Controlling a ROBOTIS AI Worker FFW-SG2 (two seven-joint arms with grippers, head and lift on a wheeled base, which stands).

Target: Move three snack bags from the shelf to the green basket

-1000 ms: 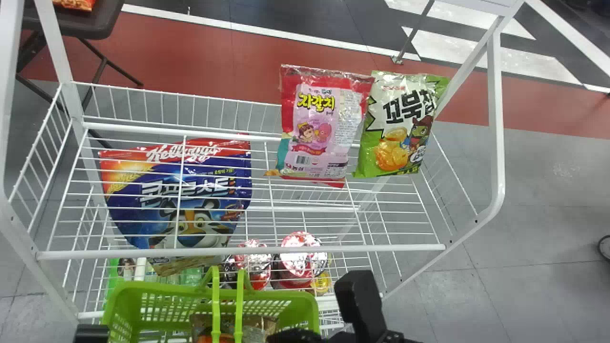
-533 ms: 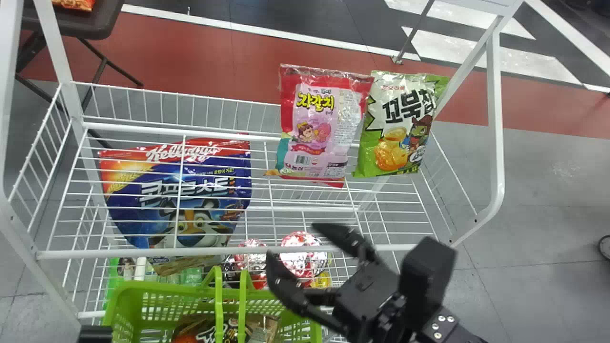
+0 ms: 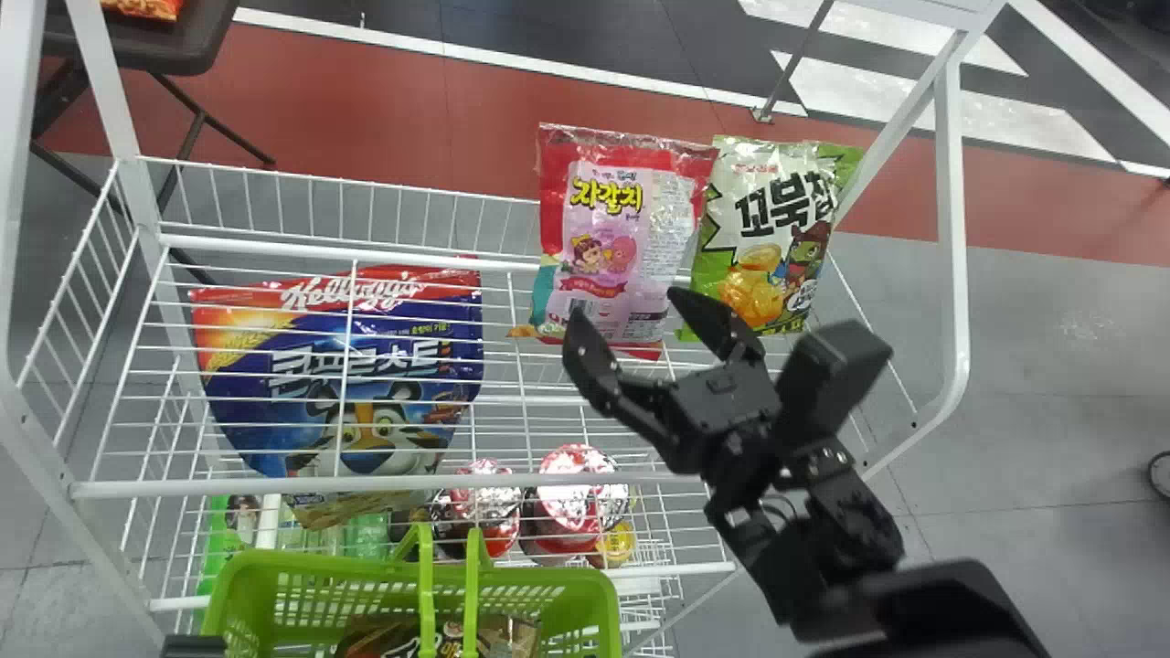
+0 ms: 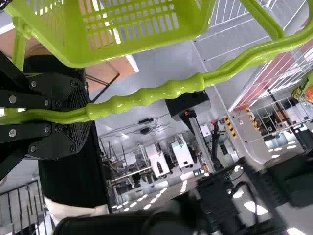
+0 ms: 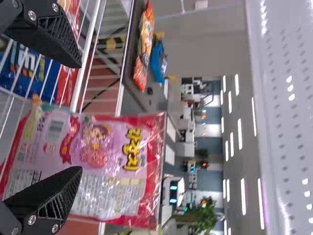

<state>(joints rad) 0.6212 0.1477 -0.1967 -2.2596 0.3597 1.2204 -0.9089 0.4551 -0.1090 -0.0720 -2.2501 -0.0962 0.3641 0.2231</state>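
My right gripper (image 3: 631, 315) is in front of the shelf, open, its fingertips over the lower part of the pink-and-red snack bag (image 3: 603, 238). A green snack bag (image 3: 763, 228) stands beside it on the right. In the right wrist view the gripper (image 5: 80, 125) has its two fingers apart with the pink-and-red bag (image 5: 98, 161) beyond them. The green basket (image 3: 233, 594) at the bottom holds a dark snack bag (image 3: 507, 635). My left gripper, dark at the bottom edge (image 3: 193, 646), is shut on the basket handle; the left wrist view shows the gripper (image 4: 88, 113) and handle (image 4: 161, 92).
The white wire shelf (image 3: 457, 479) has a front rail and side posts. A large blue cereal bag (image 3: 338, 366) is at its left; red-lidded cups (image 3: 571, 498) are on the level below. A dark table (image 3: 146, 46) stands behind at the left.
The right gripper has risen from near the basket, up to the pink-and-red bag, and its fingers are apart. The basket has shifted slightly; the bags on the shelf have not moved.
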